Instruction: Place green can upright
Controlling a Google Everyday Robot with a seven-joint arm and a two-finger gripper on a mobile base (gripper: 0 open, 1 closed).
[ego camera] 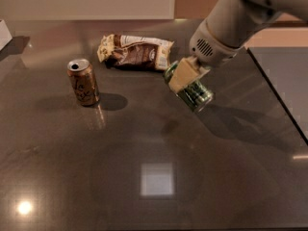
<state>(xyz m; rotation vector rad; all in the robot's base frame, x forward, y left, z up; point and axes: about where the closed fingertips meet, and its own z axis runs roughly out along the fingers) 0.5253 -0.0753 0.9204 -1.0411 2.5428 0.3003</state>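
The tool (188,83) sits right of centre in the upper half of the frame, at the end of a thick pale arm (231,23) that comes in from the upper right corner. It is closed on the green can (195,93), gripping it around the body. One cream-coloured finger (185,73) lies flat against the near side of the can, and the other is hidden behind it. The green can is tilted: its lower silver end points toward the lower right and its upper end sticks out past the finger toward the upper left. It seems to hang just clear of the dark glossy surface (96,177), though contact at the lower end cannot be ruled out. A broad shadow of the arm falls on the surface to the right of the can and below it. Just to the upper left of the tool lies a crumpled brown and white snack bag (137,52), close to the can but apart from it. Well to the left stands a brown-gold can (83,82), upright with its opened top showing, its shadow stretching to the right. A white object (4,32) shows at the upper left edge of the frame.
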